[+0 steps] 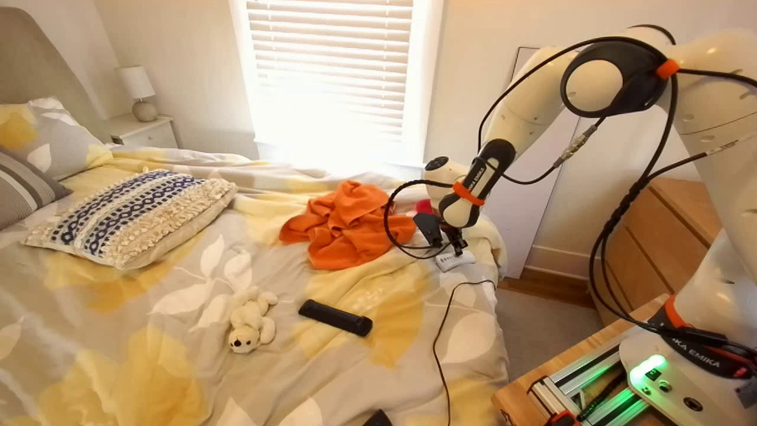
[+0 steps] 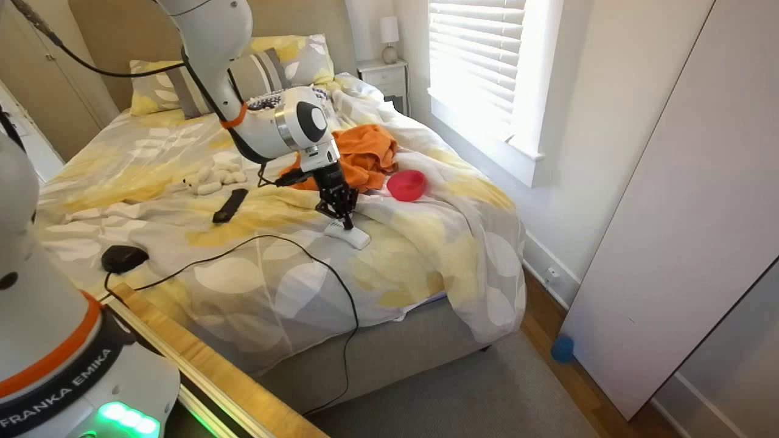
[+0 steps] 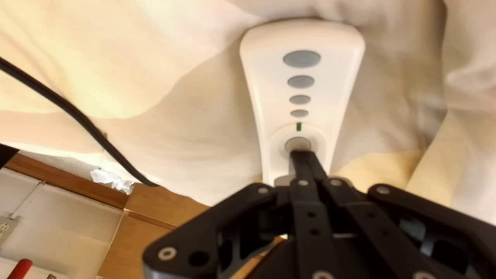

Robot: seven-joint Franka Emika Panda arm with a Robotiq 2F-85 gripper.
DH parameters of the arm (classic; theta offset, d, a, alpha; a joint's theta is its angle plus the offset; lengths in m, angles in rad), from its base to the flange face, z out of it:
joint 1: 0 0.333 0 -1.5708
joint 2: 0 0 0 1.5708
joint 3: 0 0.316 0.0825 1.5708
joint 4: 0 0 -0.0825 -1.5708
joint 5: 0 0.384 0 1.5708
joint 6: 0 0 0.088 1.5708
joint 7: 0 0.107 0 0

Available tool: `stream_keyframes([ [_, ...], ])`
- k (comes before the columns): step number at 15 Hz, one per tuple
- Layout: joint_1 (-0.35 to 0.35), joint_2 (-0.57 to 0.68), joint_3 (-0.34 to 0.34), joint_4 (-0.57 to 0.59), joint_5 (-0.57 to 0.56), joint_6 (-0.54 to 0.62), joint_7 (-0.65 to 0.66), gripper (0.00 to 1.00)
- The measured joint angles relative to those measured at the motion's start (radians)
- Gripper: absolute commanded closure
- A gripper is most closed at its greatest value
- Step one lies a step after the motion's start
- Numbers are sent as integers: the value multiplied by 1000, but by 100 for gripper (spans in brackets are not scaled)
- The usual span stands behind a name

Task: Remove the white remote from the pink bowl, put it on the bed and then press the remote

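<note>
The white remote lies flat on the bed, buttons up, near the bed's foot end. The remote shows in both exterior views and large in the wrist view. It has a row of grey oval buttons, a small green mark and a round grey button. My gripper is shut with nothing between the fingers. It points down, fingertips at the round button's near edge; I cannot tell if the button is pressed in. The gripper also shows in both exterior views. The pink bowl stands behind, looking empty, partly hidden by the arm elsewhere.
A crumpled orange cloth lies beside the bowl. A black bar-shaped object, a white plush toy and a patterned cushion lie on the bed. A black cable runs from a black device across the bed.
</note>
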Motion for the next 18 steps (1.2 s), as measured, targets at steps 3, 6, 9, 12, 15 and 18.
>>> stream_keyframes([
  [3,-17,19,14,38,23,-40,0,100],
  [6,-18,37,16,73,32,-82,3,100],
  [9,-14,30,18,78,24,-107,3,100],
  [12,3,-6,20,55,14,-119,3,100],
  [15,27,-74,20,10,-18,-153,3,100],
  [18,36,-145,23,-40,-81,-171,-9,73],
])
